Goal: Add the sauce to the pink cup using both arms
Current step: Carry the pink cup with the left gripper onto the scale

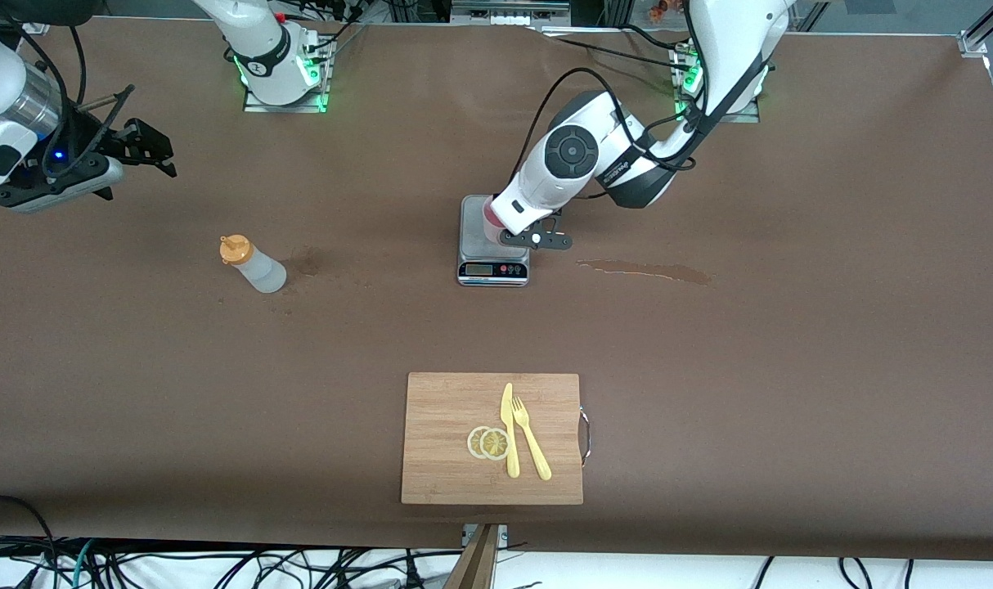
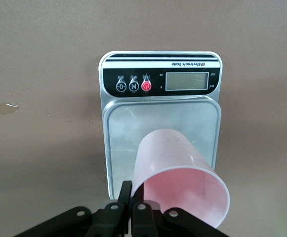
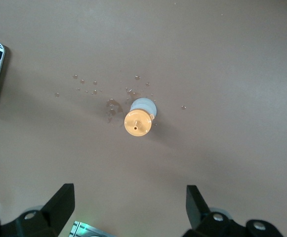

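Note:
The pink cup (image 1: 489, 219) (image 2: 178, 173) is over the plate of the silver kitchen scale (image 1: 493, 270) (image 2: 160, 84); I cannot tell whether its base rests there. My left gripper (image 1: 519, 236) (image 2: 133, 197) is shut on the cup's rim, one finger inside and one outside. The sauce bottle (image 1: 255, 266) (image 3: 138, 120), whitish with an orange cap, stands upright on the table toward the right arm's end, beside the scale. My right gripper (image 1: 149, 147) (image 3: 129, 195) hangs open in the air, with the bottle below and ahead of its fingers and nothing between them.
A wooden cutting board (image 1: 447, 409) lies near the front camera with two lemon slices (image 1: 488, 442), a yellow knife (image 1: 509, 429) and a fork (image 1: 531, 448). A brown spill streak (image 1: 644, 270) lies toward the left arm's end. Wet spots (image 1: 304, 263) (image 3: 112, 106) surround the bottle.

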Available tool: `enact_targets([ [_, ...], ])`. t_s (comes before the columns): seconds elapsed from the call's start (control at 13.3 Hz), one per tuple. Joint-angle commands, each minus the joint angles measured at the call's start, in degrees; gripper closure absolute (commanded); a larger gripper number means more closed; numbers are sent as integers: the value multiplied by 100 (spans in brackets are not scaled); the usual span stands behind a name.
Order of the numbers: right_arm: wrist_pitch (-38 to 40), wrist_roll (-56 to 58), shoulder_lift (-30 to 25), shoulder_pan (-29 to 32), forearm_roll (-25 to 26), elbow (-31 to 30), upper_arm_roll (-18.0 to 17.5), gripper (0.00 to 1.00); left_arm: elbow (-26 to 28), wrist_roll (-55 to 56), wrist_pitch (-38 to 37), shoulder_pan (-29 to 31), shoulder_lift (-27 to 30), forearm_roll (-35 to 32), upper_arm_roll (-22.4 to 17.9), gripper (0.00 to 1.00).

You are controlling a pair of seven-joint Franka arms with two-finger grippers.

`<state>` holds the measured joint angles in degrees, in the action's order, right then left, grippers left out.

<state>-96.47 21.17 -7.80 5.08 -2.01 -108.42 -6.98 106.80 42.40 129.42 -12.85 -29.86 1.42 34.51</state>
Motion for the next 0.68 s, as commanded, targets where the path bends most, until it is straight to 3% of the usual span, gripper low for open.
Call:
enact_targets([
  [0.0, -47, 439, -143, 133, -133, -144, 12, 0, -107, 31, -83, -60, -29, 16, -23, 3],
  [0.3, -39, 985, -108, 178, -150, -188, 249, 0, -124, 58, -601, 45, 514, 86, -14, 0],
  [0.6, 40, 2477, -90, 344, -421, -320, 452, 0, -177, -12, -1453, 545, 1507, 95, -23, 0],
])
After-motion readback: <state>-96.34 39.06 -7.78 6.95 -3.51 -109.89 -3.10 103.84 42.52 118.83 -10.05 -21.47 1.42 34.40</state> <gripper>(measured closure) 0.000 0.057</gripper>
